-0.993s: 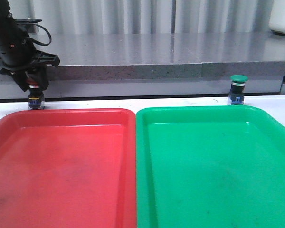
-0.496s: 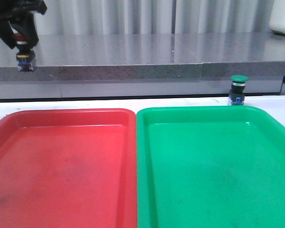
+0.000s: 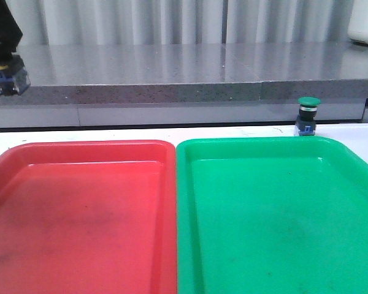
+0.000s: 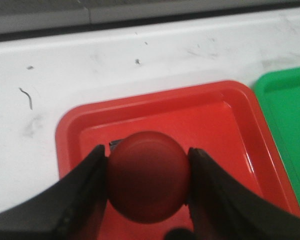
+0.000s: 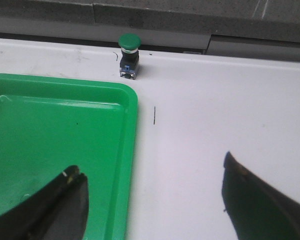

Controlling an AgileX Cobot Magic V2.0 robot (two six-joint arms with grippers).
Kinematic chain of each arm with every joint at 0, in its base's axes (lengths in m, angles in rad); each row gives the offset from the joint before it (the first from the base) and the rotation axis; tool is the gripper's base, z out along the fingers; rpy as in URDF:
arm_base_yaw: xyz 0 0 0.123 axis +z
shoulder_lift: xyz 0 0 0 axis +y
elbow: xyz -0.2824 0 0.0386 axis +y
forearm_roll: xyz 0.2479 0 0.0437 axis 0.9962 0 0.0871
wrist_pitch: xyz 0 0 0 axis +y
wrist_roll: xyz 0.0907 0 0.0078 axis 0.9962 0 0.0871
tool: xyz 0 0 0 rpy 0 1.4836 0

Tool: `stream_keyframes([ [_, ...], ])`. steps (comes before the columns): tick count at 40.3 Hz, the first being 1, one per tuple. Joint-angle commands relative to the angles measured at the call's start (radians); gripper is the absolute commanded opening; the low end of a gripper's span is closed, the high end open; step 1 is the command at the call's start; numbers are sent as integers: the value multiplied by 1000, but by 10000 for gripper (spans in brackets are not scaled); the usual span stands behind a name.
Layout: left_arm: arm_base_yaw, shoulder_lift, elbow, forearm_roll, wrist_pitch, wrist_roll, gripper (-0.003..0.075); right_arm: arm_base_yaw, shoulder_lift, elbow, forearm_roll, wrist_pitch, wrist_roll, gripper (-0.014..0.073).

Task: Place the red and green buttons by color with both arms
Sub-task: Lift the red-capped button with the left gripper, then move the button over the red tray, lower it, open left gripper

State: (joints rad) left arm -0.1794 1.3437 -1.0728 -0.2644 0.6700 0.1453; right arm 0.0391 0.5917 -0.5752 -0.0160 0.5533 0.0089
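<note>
My left pincer [image 4: 146, 187] is gripping the red button [image 4: 149, 176] above the red tray [image 4: 70, 130]; my right pincer [image 5: 152, 200] is hanging open, the green button [image 5: 129, 55] is waiting at upper right.

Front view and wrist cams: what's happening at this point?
The left gripper is shut on the red button and holds it in the air above the red tray; in the front view the button's body shows at the far left edge, well off the table. The green button stands upright on the white table just behind the green tray, untouched. The right gripper is open, with nothing between its fingers. Both trays hold nothing yet.
</note>
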Motion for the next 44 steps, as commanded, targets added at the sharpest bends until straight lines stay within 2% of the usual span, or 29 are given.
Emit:
stream_keyframes([
  [1,-63,-60,64,-25,-86,2,187,-7,8,-36,-10,-69,-9,571],
  [15,-219,-57,272,-53,-273,2,187,-7,8,-36,-10,-69,-9,571],
  [28,-228,65,289,-63,-370,2,188,-7,8,-36,-10,-69,-9,571],
  [36,-228,130,289,-74,-378,2,191,-7,8,-36,-10,-69,-9,571],
  [39,-228,132,289,-76,-380,2,214,-7,8,-36,-10,-69,-9,571],
  [44,-228,132,289,-76,-372,2,336,-7,8,-36,-10,-69,-9,571],
])
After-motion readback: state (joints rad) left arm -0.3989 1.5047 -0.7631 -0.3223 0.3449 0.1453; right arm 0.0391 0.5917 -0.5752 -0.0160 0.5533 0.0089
